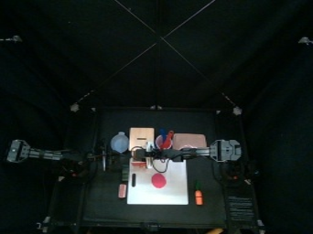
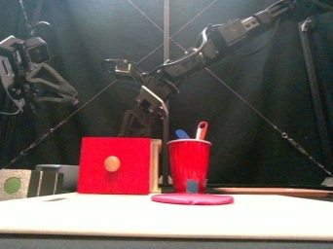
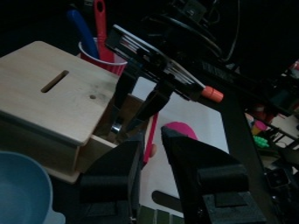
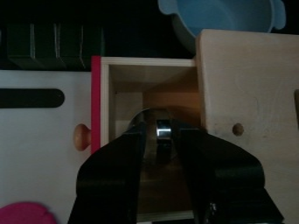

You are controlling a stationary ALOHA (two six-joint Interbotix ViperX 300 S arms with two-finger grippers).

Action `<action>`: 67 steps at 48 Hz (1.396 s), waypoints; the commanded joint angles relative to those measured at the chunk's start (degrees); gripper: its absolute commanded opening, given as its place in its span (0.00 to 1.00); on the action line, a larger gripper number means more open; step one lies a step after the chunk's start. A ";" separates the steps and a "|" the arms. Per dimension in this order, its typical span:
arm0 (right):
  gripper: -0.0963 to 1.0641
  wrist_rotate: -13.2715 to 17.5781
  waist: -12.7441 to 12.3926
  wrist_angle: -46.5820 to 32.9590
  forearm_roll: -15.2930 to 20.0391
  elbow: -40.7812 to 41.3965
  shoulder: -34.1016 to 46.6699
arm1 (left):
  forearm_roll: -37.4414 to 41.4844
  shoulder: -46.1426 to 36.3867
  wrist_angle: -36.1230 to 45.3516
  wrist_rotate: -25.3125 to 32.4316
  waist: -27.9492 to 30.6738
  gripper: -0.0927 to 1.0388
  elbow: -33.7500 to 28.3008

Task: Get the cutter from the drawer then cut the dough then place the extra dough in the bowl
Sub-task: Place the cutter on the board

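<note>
While the left arm reaches in toward the middle of the surface, its end effector empty with jaws apart, the right arm slants down into the open drawer of the wooden box. The right end effector is open around the metal cutter inside that drawer. A blue-grey bowl sits just beside the box. A red cup holds a blue knife and a red knife. Pink dough lies on the white cutting board.
</note>
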 commanded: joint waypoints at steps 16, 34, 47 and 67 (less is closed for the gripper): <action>0.67 0.18 -0.26 2.20 0.26 -2.37 0.00 | -0.62 0.09 0.00 0.00 0.00 0.66 -0.79; 0.51 0.09 0.00 3.16 0.26 -4.04 0.00 | -1.85 0.18 0.09 0.00 0.00 0.65 -0.26; 0.45 0.18 0.26 3.52 0.35 -6.68 -0.79 | -2.11 0.09 0.09 0.00 0.00 0.65 0.09; 0.45 0.09 0.88 12.30 0.00 -9.93 -5.19 | -3.08 0.09 0.09 0.00 0.00 0.66 0.79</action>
